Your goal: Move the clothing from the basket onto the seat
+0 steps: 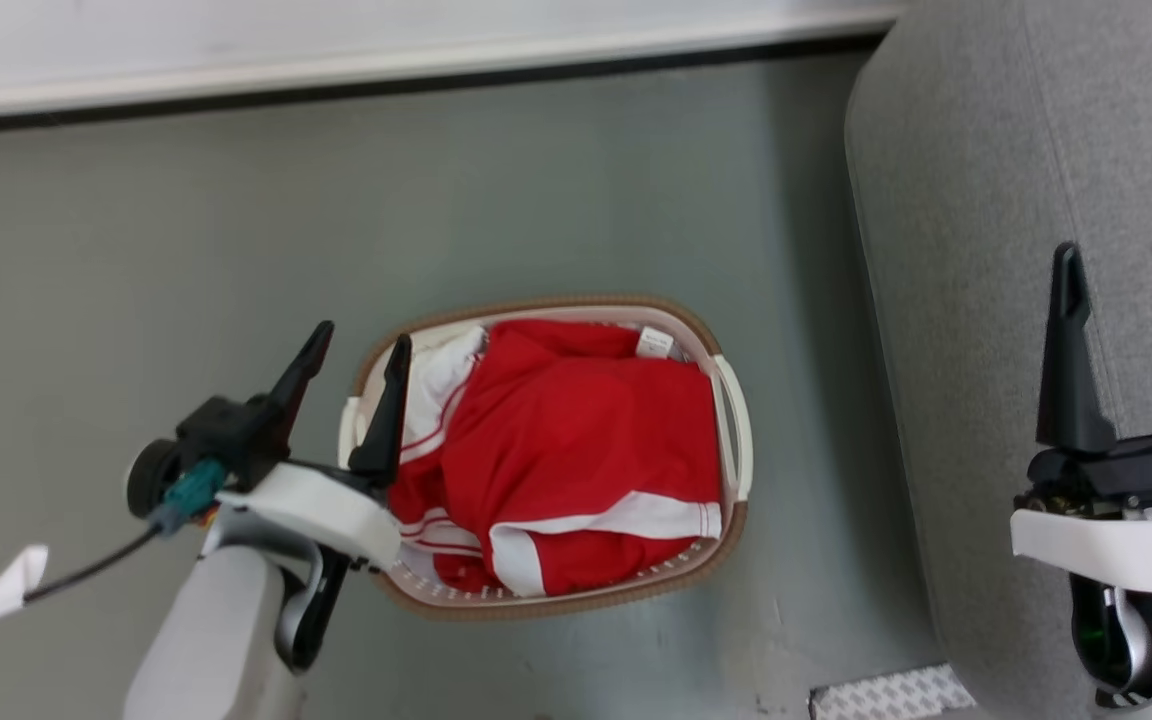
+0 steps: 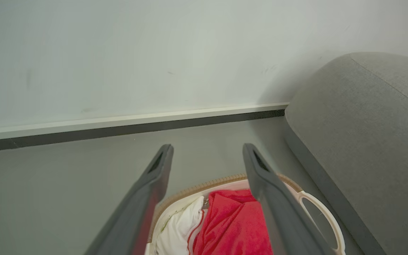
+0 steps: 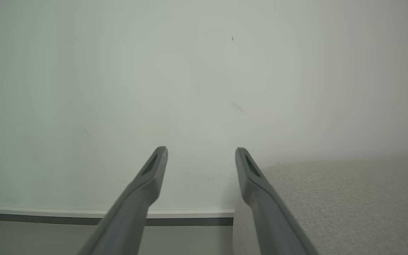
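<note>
Laundry basket [image 1: 733,420] stands on the grey floor [image 1: 536,180], near the sofa [image 1: 976,250], with a strip of floor between the two. The clothing [image 1: 576,440] lies heaped inside the basket: red fabric with white stripes, a white piece at the left side, a white neck tag [image 1: 653,343] at the far rim.

Left tool [image 1: 363,333] hangs over the basket's left rim, fingers spread, nothing between them. In its wrist view the left tool [image 2: 207,147] frames the basket's far rim [image 2: 204,185] and a fold of the clothing [image 2: 232,223], with the sofa [image 2: 367,124] to the right.

Right tool [image 1: 1117,243] hangs over the sofa, fingers spread wide, gripping nothing. In its own wrist view the right tool [image 3: 201,150] points at the pale wall, the sofa [image 3: 349,198] at lower right.

White baseboard [image 1: 336,70] runs along the wall
</note>
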